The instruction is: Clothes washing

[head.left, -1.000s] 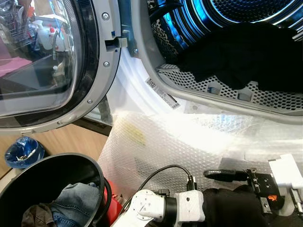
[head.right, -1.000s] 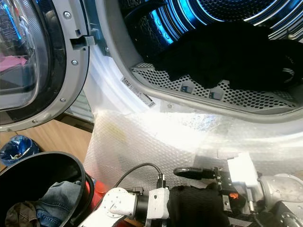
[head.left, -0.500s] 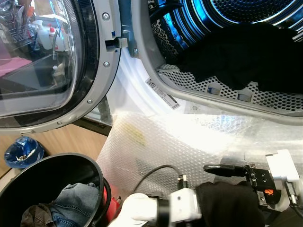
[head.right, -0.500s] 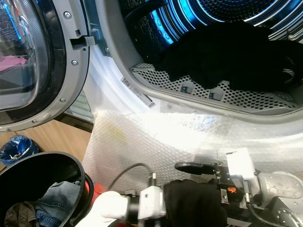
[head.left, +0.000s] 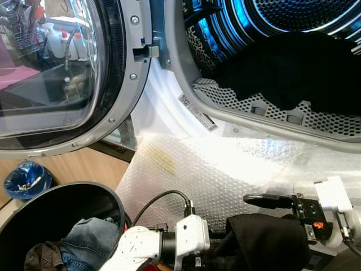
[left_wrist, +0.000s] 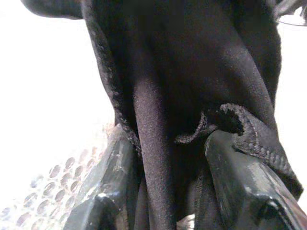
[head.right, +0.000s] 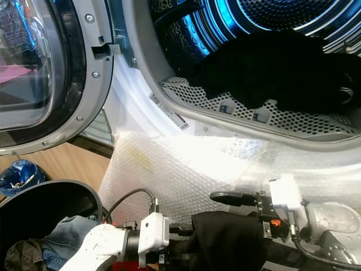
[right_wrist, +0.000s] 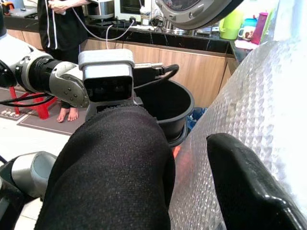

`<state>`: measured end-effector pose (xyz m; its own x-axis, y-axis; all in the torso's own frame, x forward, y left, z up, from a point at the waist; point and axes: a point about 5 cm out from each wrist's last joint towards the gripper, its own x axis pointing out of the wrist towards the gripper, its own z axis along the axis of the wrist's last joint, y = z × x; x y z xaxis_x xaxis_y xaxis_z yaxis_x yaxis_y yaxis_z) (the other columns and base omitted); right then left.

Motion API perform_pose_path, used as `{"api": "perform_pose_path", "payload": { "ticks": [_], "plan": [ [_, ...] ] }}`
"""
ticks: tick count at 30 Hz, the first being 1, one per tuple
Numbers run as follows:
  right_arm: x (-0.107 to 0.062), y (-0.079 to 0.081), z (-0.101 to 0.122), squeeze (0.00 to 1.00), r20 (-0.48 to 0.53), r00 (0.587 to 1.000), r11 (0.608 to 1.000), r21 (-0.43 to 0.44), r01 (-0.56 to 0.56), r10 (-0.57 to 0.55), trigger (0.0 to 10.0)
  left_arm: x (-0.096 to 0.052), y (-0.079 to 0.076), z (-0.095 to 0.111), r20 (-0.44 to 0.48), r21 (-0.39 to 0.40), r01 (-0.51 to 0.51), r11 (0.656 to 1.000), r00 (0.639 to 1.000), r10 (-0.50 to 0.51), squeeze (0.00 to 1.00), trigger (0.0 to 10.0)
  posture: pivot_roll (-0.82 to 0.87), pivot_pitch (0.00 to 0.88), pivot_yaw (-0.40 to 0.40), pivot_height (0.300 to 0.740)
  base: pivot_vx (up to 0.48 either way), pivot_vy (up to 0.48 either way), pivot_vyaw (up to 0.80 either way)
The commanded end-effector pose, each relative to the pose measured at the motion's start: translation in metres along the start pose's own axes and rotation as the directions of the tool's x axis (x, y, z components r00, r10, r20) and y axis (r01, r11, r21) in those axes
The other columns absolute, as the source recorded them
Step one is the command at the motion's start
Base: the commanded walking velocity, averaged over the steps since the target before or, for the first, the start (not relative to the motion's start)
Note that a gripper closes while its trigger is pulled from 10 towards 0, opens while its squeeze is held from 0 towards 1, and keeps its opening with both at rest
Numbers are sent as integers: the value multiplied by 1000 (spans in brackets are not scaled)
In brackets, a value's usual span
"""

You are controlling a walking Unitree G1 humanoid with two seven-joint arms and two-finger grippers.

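Observation:
A black garment [head.left: 265,243] hangs low in front of the washer, between my two grippers. My left gripper [left_wrist: 168,191] is open around a fold of it, its fingers [left_wrist: 240,177] buried in the cloth. The white left wrist [head.left: 189,234] sits just left of the garment. My right gripper [right_wrist: 192,191] is open: one black finger [head.left: 265,199] sticks out bare above the cloth, and the garment [right_wrist: 115,167] drapes over the other. Dark laundry [head.left: 293,73] lies inside the blue-lit drum above.
The washer door [head.left: 51,73] stands open at the left. Bubble wrap [head.left: 197,169] covers the washer front below the drum rim. A black basket [head.left: 56,217] with jeans [head.left: 90,237] sits at lower left, a blue bag [head.left: 25,179] beyond it. A person [right_wrist: 62,28] stands behind.
My left wrist has drawn back to the left with its gripper open, so more cloth shows between the grippers. The right gripper has stayed nearly still. The camera shifted slightly.

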<state>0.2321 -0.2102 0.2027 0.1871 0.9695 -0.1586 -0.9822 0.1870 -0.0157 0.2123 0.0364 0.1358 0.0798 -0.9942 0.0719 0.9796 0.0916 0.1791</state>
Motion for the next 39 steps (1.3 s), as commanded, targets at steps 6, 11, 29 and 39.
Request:
{"api": "perform_pose_path", "payload": {
  "ticks": [6,11,29,39],
  "plan": [
    [-1,-3,4,0,-8,1000,1000,-26,-12,11,10000,-10,-10,7,-27,3,56,998,998,-56,0,0,-55,42,-76,740,0,0,0],
    [-2,-3,2,0,-26,1000,1000,-25,-17,16,10000,-27,-14,6,-111,2,80,997,991,-79,0,0,-49,37,-74,740,0,0,0],
    [2,-6,-4,0,-40,999,999,-22,-29,28,10000,-41,-3,19,-97,-21,-117,993,989,115,1000,10000,-34,0,-72,740,0,0,0],
    [1,-8,-1,0,-45,999,999,-31,-30,28,10000,-18,-24,22,-66,-83,20,996,997,-25,0,0,-46,21,-76,740,0,0,0]
  ]
}}
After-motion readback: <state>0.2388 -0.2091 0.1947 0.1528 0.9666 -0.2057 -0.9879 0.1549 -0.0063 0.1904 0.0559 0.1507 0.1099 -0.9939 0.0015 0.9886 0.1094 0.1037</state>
